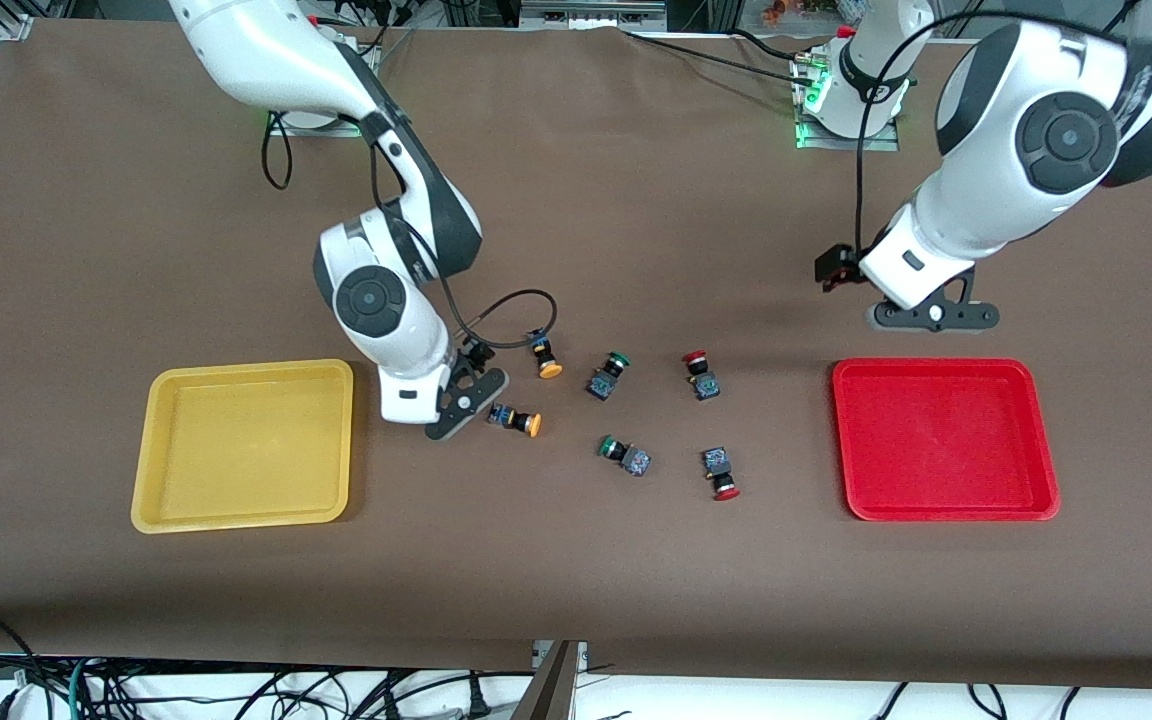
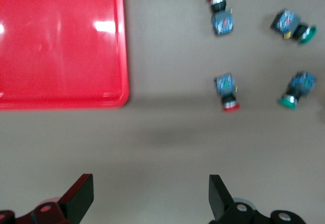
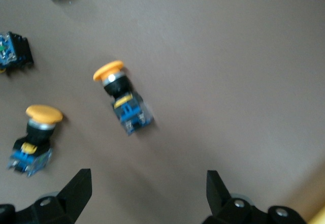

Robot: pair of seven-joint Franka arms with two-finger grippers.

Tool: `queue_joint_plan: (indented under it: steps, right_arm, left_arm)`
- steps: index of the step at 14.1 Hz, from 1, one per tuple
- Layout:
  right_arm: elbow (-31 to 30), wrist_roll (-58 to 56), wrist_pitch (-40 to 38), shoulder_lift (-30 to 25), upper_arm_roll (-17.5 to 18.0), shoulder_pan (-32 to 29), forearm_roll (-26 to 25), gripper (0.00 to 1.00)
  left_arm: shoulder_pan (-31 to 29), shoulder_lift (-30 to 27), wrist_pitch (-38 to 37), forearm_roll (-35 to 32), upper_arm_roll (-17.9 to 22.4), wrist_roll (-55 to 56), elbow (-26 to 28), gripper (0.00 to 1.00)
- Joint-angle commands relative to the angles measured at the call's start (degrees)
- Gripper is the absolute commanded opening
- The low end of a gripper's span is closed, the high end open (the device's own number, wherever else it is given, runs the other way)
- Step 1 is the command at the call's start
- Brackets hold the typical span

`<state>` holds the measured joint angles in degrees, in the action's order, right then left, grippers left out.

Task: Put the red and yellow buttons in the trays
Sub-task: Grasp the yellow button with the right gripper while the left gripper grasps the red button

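Two yellow-capped buttons (image 1: pixel 545 357) (image 1: pixel 516 420) lie on their sides near the table's middle, and two red-capped buttons (image 1: pixel 701 375) (image 1: pixel 721 472) lie toward the left arm's end. The yellow tray (image 1: pixel 241 440) and the red tray (image 1: pixel 941 440) hold nothing. My right gripper (image 1: pixel 469 402) is open and empty, low over the cloth between the yellow tray and the yellow buttons (image 3: pixel 124 104) (image 3: pixel 35 137). My left gripper (image 1: pixel 931 316) is open and empty over bare cloth beside the red tray (image 2: pixel 61 41). The left wrist view shows both red buttons (image 2: pixel 221 16) (image 2: pixel 227 91).
Two green-capped buttons (image 1: pixel 608 375) (image 1: pixel 624 455) lie between the yellow and red ones. They also show in the left wrist view (image 2: pixel 292 25) (image 2: pixel 297 88). A brown cloth (image 1: pixel 576 580) covers the table. A corner of the yellow tray (image 3: pixel 317 209) shows in the right wrist view.
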<state>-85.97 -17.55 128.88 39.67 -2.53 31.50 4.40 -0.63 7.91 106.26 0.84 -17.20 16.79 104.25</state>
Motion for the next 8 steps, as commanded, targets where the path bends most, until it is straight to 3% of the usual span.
queue_joint_plan:
  steps: [1, 5, 8]
  right_arm:
    - [3.7, -1.4, 4.8, 5.3, -0.2, 2.1, -0.3, 1.0]
    - [3.8, -1.4, 8.1, 7.5, -0.2, 3.2, -0.3, 1.0]
    - [3.8, -1.4, 8.5, 8.5, -0.2, 3.3, -0.4, 1.0]
  left_arm:
    - [0.2, 6.6, 9.1, 0.9, 0.2, 1.1, -0.5, 1.0]
    - [7.7, 18.2, 18.6, -2.7, 0.8, 12.5, -3.6, 1.0]
    - [10.1, 25.7, 19.5, -17.5, 0.4, 21.6, -9.7, 1.0]
